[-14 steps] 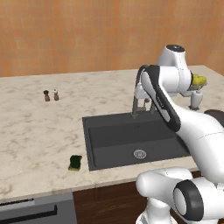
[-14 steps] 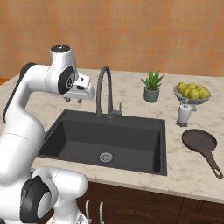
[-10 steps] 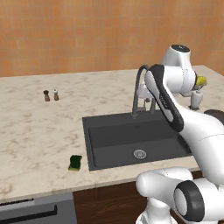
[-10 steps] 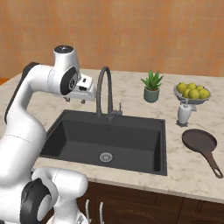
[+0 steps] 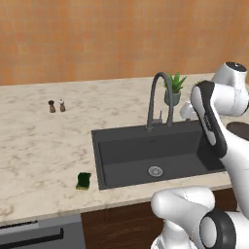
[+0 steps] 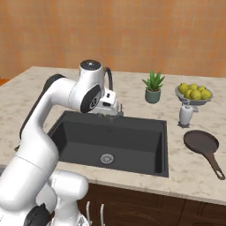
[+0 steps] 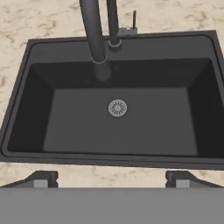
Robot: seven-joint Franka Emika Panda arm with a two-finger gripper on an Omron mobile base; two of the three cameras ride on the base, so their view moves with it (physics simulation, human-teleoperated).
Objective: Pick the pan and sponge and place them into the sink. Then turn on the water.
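The dark round pan (image 6: 201, 142) lies on the counter right of the sink (image 6: 66, 121), its thin handle pointing to the front right; its edge (image 5: 241, 129) peeks past my arm. Left of the basin, near the counter's front, rests the green and yellow sponge (image 5: 83, 181). The basin holds nothing but its silver drain (image 7: 117, 107), and no water runs from the arched faucet (image 7: 94, 30). My gripper (image 6: 110, 113) hangs open high above the sink's front edge, also seen from the left (image 5: 186, 115). Its two fingertips stand wide apart in the hand view (image 7: 111, 178), with nothing between them.
Behind the pan stand a small white bottle (image 6: 185, 114), a bowl of yellow fruit (image 6: 193, 93) and a potted plant (image 6: 153, 88). Two small shakers (image 5: 57, 105) sit far left on the counter. A dark appliance front (image 5: 34, 236) lies below the counter's left end.
My arm has swung to the right over the sink, carrying the open gripper past the faucet. Pan and sponge have not moved.
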